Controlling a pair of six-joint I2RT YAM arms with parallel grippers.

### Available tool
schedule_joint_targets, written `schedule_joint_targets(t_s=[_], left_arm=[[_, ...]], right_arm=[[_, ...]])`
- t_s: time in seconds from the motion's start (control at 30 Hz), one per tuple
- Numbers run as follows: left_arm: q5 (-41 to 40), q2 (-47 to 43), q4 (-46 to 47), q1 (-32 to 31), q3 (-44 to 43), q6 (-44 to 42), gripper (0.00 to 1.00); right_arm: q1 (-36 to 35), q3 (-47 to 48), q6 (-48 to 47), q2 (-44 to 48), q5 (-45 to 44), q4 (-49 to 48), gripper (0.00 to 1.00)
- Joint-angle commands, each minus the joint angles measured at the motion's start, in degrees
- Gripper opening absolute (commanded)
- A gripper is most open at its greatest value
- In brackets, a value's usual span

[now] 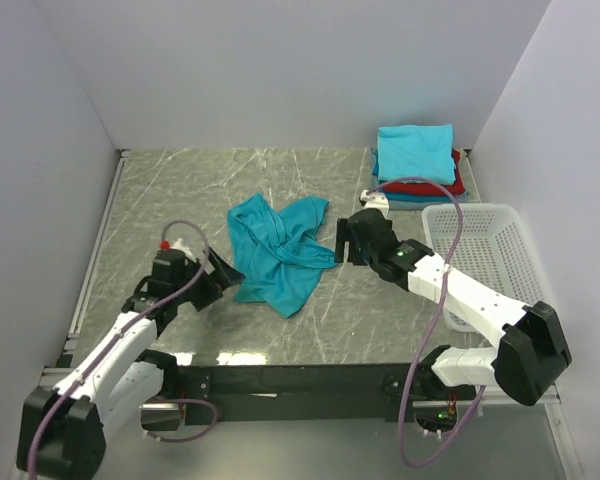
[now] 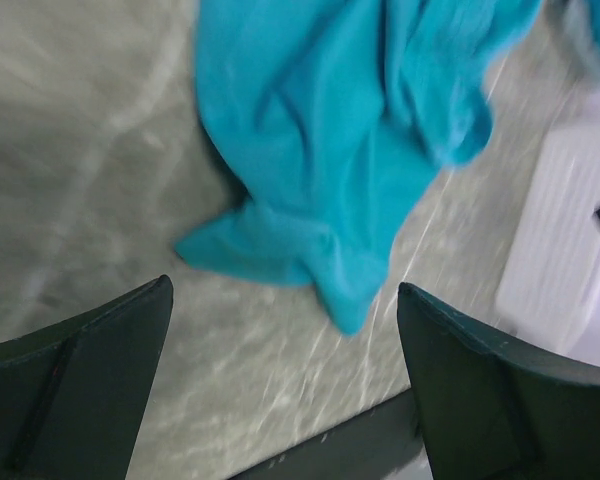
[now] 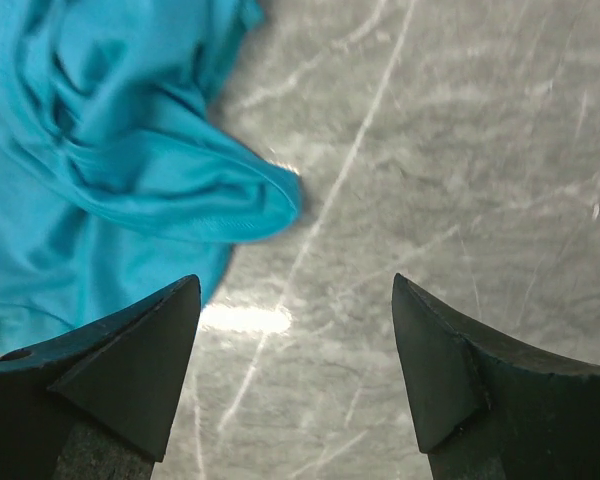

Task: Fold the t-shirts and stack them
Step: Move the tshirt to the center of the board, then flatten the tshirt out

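Note:
A crumpled teal t-shirt (image 1: 278, 250) lies in a heap in the middle of the table; it also shows in the left wrist view (image 2: 330, 150) and the right wrist view (image 3: 100, 170). A folded stack (image 1: 416, 163) of a teal shirt on a red one on a darker blue one sits at the back right. My left gripper (image 1: 223, 270) is open and empty, just left of the heap's near edge. My right gripper (image 1: 340, 240) is open and empty, just right of the heap.
A white lattice basket (image 1: 485, 255) stands at the right, partly under the right arm; it shows blurred in the left wrist view (image 2: 570, 250). Grey walls close the table on three sides. A black rail (image 1: 300, 378) runs along the near edge.

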State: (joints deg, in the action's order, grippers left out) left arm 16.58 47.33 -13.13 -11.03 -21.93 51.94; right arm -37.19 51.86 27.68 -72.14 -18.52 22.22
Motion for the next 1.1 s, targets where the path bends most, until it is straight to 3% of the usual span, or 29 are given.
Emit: schedule_joint_targets(t_s=[0.0,0.4,0.6,0.7,0.73,0.8,0.83,0.9,1.07], left_arm=[[-0.92,2.15,3.81,-7.24,0.66,-0.44,0.99],[-4.89,14.36,9.68,-11.3,1.19,1.93,0.98],[-6.2,20.6,17.42,-11.47,0.67,3.6,0.86],[-7.78,23.24,20.33,-11.47,-0.3,3.51,0.57],[-8.05,23.85,20.59,-11.47,-0.65,3.52,0.34],[-9.37,25.52,19.81,-11.47,-2.14,3.34,0.21],[-9.81,26.31,18.67,-11.47,-2.58,3.08,0.09],[-10.86,26.58,17.96,-11.47,-2.94,2.81,0.0],[-13.14,22.11,14.02,-11.47,-1.71,2.82,0.0]], right_arm=[[1.59,-1.67,1.67,1.65,2.86,-3.23,0.83],[2.56,-4.39,1.67,0.95,8.93,-6.48,0.83],[2.47,-6.15,-0.87,-1.86,16.41,-10.62,0.79],[2.38,-4.93,-3.33,-4.32,17.38,-10.27,0.75],[2.38,-3.96,-3.77,-5.28,17.29,-10.0,0.75],[2.12,-3.26,-5.35,-5.82,18.16,-10.09,0.74],[1.95,-2.82,-6.05,-6.17,18.35,-10.87,0.73],[1.42,-2.55,-8.52,-6.7,18.35,-11.67,0.73],[0.19,-0.79,-14.48,-9.68,12.29,-10.96,0.73]])
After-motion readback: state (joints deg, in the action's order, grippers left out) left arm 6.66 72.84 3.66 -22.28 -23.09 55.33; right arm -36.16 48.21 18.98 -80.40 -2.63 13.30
